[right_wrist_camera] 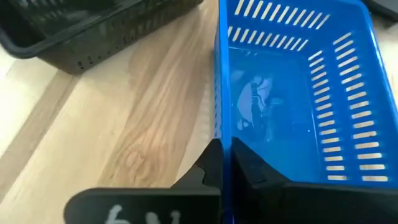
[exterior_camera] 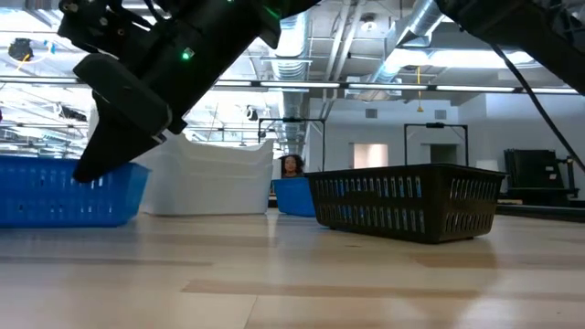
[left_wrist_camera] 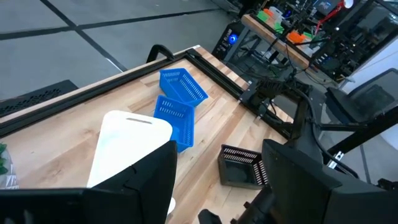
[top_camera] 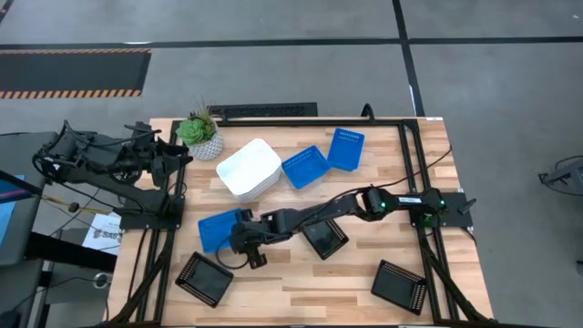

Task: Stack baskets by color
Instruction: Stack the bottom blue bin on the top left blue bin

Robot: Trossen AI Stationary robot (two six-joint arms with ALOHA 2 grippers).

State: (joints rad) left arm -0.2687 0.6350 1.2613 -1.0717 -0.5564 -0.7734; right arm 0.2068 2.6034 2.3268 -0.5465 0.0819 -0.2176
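A blue basket [top_camera: 214, 232] sits flat on its base at the table's near left, with my right gripper [top_camera: 244, 226] shut on its near wall. Two more blue baskets [top_camera: 305, 167] [top_camera: 345, 148] lie at the far middle, next to a stack of white baskets [top_camera: 249, 169]. Three black baskets lie singly: one [top_camera: 324, 239] under my right arm, one [top_camera: 204, 278] at the near left, one [top_camera: 401, 285] at the near right. My left gripper [left_wrist_camera: 217, 186] hangs open above the table's left edge, holding nothing. My right gripper pinches the blue basket's near wall at its rim [right_wrist_camera: 221, 124], one finger [right_wrist_camera: 252, 171] inside the basket and one [right_wrist_camera: 205, 171] outside. The fingers slant down from the table's right side. The basket [exterior_camera: 55, 192] stands level on the table.
A potted green plant [top_camera: 200, 135] stands at the far left corner. Black frame rails [top_camera: 401, 182] run along the table's edges. A black basket [exterior_camera: 402, 201] lies close to the near side of the held one. Bare wood shows along the near middle.
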